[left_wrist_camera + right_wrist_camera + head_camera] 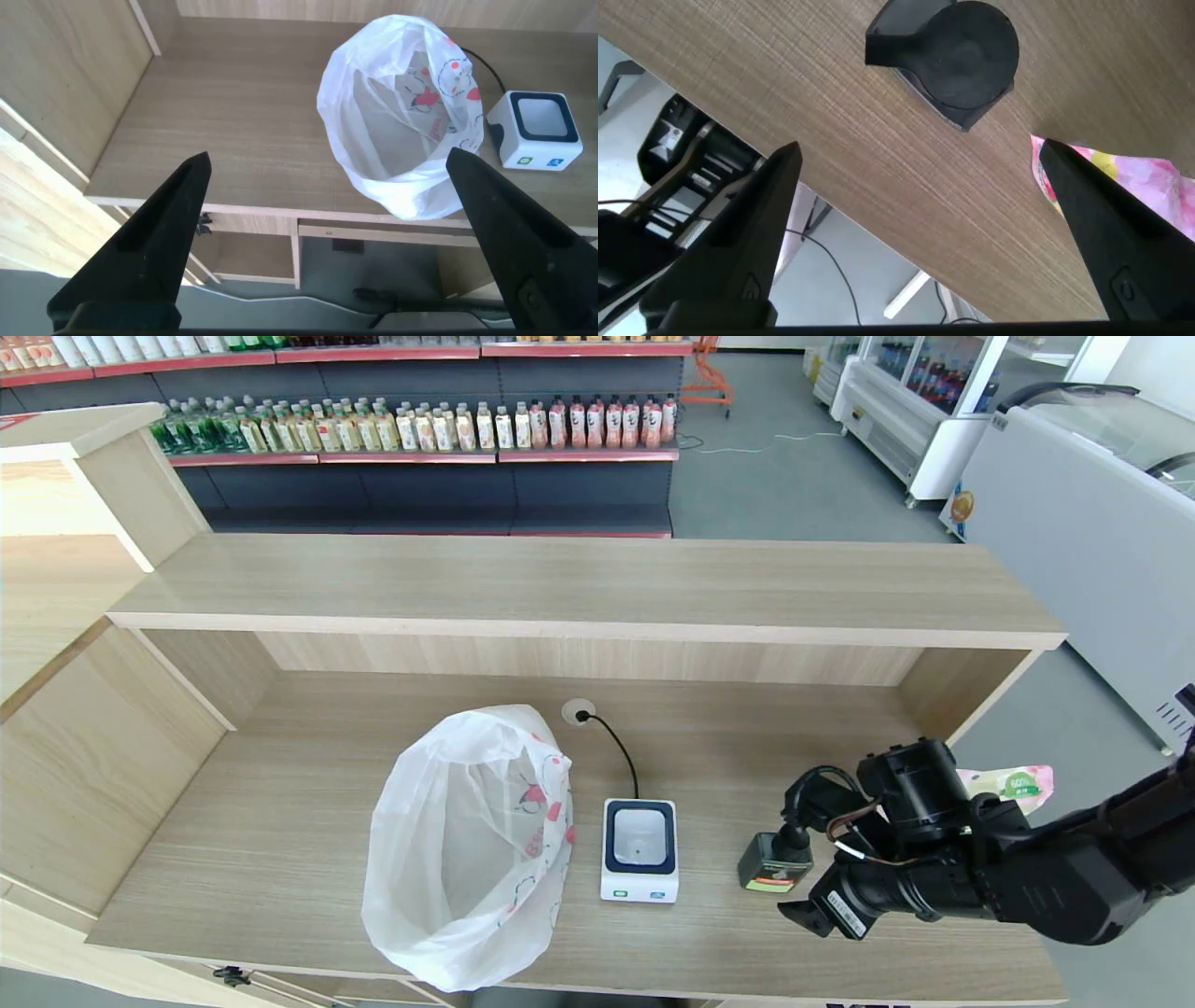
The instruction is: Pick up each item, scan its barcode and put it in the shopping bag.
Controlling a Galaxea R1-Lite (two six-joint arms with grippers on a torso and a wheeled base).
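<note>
1. The right arm (1027,868) holds its jaws spread wide and empty above the desk (280,821). The small dark bottle (773,863) is a little ahead of them, and the pink pouch (1148,182) is just beside one finger. A drop that is poorly centred could shove either item instead of straddling it.
2. The bottle stands upright between the scanner (639,847) and the right arm. A lopsided squeeze on its cap would likely tip it, and it could then roll towards the desk's front edge.
3. The pouch lies flat, partly hidden behind the arm. It looks soft and slippery, so the jaws may catch only a corner, and the barcode could fold or face away.
4. The scanner, with its cable (616,742), sits just beside the shopping bag (467,840). An item carried low across could knock it.
5. The bag is limp, and its lower body reaches the front edge. An item released onto the rim may collapse it or drag it off. The left jaws, spread and empty, hang off the desk front and do not steady it.
</note>
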